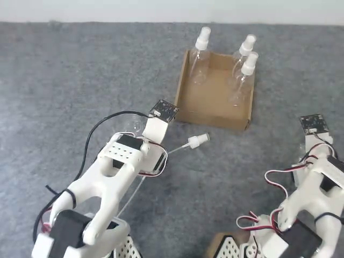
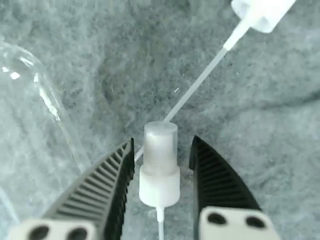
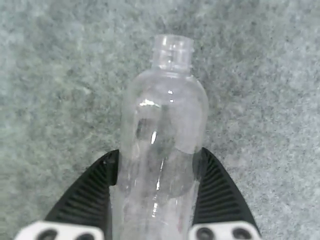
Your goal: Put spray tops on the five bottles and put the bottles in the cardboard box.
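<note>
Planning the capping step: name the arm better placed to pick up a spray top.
Left. The left gripper is open, its fingers either side of a spray top, while the right gripper is already closed on an uncapped bottle.

A white spray top (image 2: 160, 167) lies between the parted jaws of the left tool (image 2: 163, 142), its tube trailing back toward the tool. A second spray top (image 2: 260, 10) lies farther ahead with its tube slanting back past the first, and a clear bottle (image 2: 30, 125) lies just beside one jaw. An uncapped bottle (image 3: 162, 125) is clamped in the right tool (image 3: 160, 154), neck pointing away, and beyond the left tool the cardboard box (image 1: 207, 115) holds three upright capped bottles (image 1: 200, 62).
</note>
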You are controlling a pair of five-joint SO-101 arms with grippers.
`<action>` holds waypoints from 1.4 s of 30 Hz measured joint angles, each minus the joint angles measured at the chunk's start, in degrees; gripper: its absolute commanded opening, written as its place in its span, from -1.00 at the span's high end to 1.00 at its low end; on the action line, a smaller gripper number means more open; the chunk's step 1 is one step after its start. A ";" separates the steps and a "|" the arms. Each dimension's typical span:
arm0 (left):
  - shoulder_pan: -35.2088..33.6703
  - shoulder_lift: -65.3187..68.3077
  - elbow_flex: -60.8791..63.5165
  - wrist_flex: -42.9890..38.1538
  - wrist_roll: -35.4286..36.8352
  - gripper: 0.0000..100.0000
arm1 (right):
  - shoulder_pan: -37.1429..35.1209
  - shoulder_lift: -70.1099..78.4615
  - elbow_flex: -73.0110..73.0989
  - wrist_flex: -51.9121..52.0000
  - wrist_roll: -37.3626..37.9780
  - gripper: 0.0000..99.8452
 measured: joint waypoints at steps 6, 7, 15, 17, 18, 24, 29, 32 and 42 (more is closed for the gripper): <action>0.00 -0.09 1.14 -2.11 0.00 0.77 | 0.00 0.00 0.00 0.00 0.00 0.97; 0.00 -0.09 1.23 -2.11 0.09 0.77 | 0.00 0.00 0.00 0.00 0.00 0.97; 0.00 -0.09 1.49 -2.11 0.09 0.76 | -0.18 0.00 0.00 0.00 0.00 0.97; 0.00 -0.09 1.49 -2.11 0.09 0.76 | -0.18 0.00 0.00 0.00 0.00 0.97; 0.00 -0.09 1.49 -2.11 0.09 0.76 | -0.18 0.00 0.00 0.00 0.00 0.97; 0.00 -0.09 1.49 -2.11 0.09 0.72 | -0.18 0.00 0.00 0.00 0.00 0.97; 0.00 -0.09 1.49 -2.11 0.18 0.71 | -0.18 0.00 0.00 0.00 0.00 0.97; 0.00 -0.09 1.49 -2.11 0.18 0.71 | -0.18 0.00 0.00 0.00 0.00 0.97; 0.00 3.78 -0.26 -2.99 0.26 0.91 | -0.18 0.00 0.00 0.00 0.00 0.97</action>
